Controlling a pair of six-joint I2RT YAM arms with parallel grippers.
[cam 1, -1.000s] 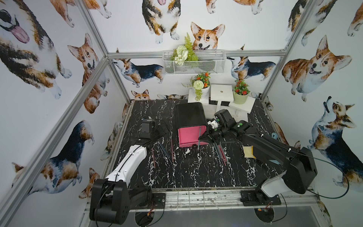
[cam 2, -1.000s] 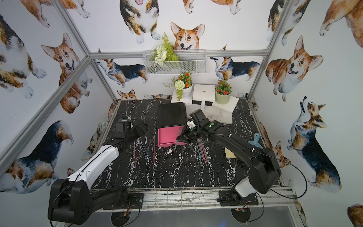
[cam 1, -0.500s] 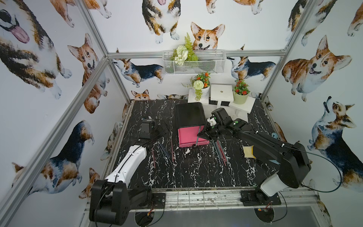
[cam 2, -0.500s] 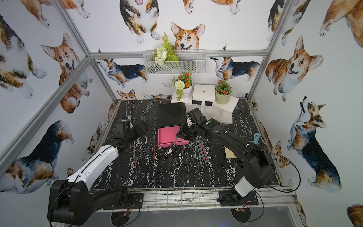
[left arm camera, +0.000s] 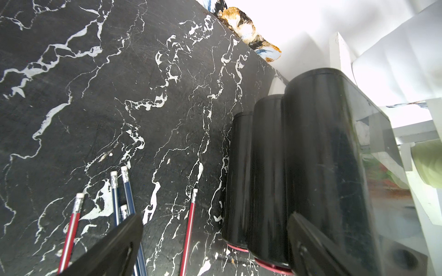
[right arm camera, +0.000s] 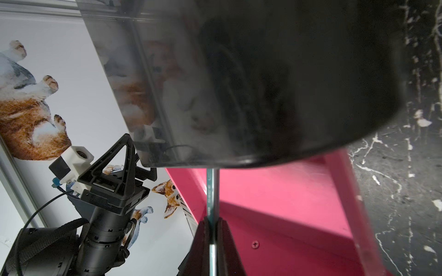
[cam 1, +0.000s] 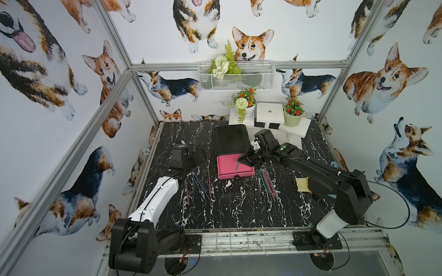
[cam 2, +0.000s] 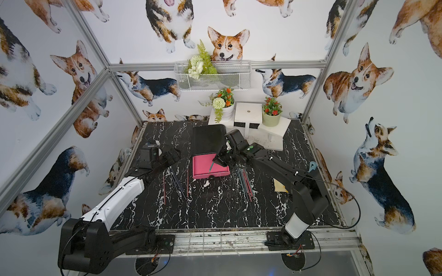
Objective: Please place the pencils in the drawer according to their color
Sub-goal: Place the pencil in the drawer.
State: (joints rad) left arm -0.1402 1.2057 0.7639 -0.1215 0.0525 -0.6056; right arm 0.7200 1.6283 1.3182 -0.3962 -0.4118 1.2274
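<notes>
Right hand (cam 1: 244,159) is pressed together on a green pencil (cam 1: 237,165), pinching it near one end, above the open pink drawer (cam 1: 224,168). In both top views the pencil is tilted and sits over about the middle of the drawer. Right wrist view agrees: fingertips (right arm camera: 202,236) clamp the green pencil (right arm camera: 210,191) w/ no gap. The shaft runs out over the drawer (right arm camera: 275,191) and its far end disappears under the edge of the black cabinet (right arm camera: 263,83). Can't tell if it touches the drawer bottom.

Left hand (cam 1: 195,156) is spread wide and holds nothing. It's low over the surface (cam 1: 239,210), left of the cabinet (cam 1: 229,139), near the far ends of the left pencils. In left wrist view its fingers (left arm camera: 114,243) stand well apart, w/ the cabinet's side (left arm camera: 299,155) just beside one of them.

Left of the drawer, flat on the surface:
- two red pencils (cam 1: 187,192), well apart
- blue pencils (cam 1: 199,181) btwn them, close together, crossing a bit
- white eraser ends show in left wrist view (left arm camera: 124,170)

Just right of the drawer is a bundle (cam 1: 267,182) of green, red & dark pencils, flat, packed side by side, w/ far ends under the right arm. A yellow pad (cam 1: 301,187) lies further right, partly hidden by that arm.
</notes>
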